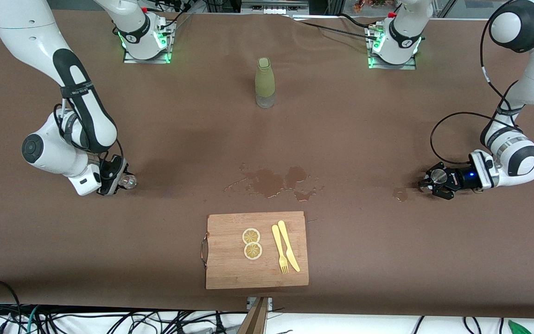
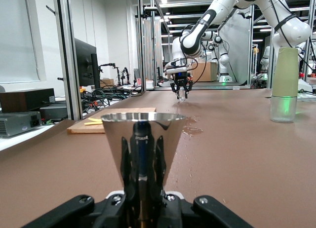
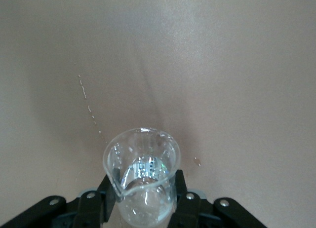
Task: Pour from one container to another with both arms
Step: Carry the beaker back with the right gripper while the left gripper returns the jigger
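Between the right gripper point(image 3: 143, 198) jaws, a glass beaker point(image 3: 141, 173); left gripper point(image 2: 143, 159) clamps a metal cup point(image 2: 143, 134).

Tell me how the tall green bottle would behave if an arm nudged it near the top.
The tall green bottle with a clear base stands upright, narrow for its height, so a high nudge would probably tip it. On its side it looks round enough to roll. The brown table cover shows a wet spill patch nearby, so a tipped bottle might slide.
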{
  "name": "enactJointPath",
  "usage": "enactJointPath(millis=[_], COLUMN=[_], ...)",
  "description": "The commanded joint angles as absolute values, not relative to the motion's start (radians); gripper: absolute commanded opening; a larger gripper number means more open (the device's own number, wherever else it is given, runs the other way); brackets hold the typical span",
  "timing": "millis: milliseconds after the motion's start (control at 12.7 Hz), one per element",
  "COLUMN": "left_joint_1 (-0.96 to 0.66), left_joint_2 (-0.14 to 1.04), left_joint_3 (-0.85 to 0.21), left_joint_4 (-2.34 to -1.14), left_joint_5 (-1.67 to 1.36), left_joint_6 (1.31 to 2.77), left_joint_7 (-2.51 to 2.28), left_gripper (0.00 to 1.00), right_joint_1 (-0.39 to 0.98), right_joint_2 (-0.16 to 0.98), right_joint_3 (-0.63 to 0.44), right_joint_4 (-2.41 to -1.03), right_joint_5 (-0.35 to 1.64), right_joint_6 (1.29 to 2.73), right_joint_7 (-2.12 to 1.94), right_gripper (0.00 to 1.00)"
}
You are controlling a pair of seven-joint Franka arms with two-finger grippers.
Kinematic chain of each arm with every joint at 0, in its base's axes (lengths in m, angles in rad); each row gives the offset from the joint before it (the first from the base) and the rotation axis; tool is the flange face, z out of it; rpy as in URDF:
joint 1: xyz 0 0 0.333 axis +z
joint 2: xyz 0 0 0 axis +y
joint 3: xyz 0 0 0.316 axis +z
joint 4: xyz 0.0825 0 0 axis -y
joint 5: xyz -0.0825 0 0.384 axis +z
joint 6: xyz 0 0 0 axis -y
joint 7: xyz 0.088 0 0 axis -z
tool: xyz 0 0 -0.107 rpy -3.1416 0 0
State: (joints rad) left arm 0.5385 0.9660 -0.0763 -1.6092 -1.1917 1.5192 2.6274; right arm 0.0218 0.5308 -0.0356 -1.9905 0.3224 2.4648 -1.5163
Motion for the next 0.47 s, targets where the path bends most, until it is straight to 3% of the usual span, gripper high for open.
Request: enactJointPath(millis=[0,393], left_joint_1=[0.543,0.532], left_joint_2=[0.979,0.996], left_joint_3=[-0.063,-0.046], left_joint_4=[-1.611,-1.614], left_joint_5=[-1.177,-1.177], left_joint_6=[1.497,1.499], left_joint_7=[2.674,2.680], left_gripper=[0.00,0.00], right_joint_1=[0.008,-0.009], right_joint_2=[0.526,0.537], right_joint_3=[-0.031,-0.032], right_joint_4=[-2.000,-2.000], right_joint_5=[0.333,0.334], right_joint_6=[2.474,2.473], right_joint_7=[-1.539,-1.578], right_gripper=[0.41,0.47])
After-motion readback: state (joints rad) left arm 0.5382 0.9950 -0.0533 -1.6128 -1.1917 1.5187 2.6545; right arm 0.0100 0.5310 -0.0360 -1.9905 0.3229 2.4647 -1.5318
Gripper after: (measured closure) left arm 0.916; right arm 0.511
